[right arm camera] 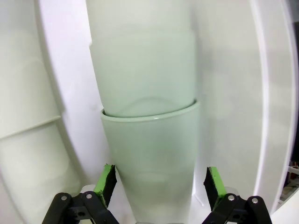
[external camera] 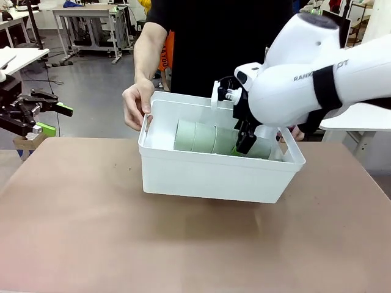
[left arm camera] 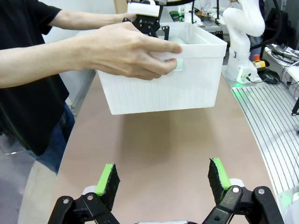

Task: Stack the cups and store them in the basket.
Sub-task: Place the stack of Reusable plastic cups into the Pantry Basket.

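The basket [external camera: 201,177] is tilted above the surface [external camera: 122,244], held by the person's hand [external camera: 137,104] at its left end. Nested cups [external camera: 208,138] lie inside along its far wall. The right gripper [right arm camera: 159,184] straddles the stack, jaws apart; best withdraw straight upward. The left gripper [left arm camera: 162,179] idles, jaws apart.

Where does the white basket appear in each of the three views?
Front view: the basket at centre, tilted, held by a person's hand.
Left wrist view: upper centre, the hand on its handle.
Right wrist view: its white walls surround the stacked cups.
Shared landmark: the cups.
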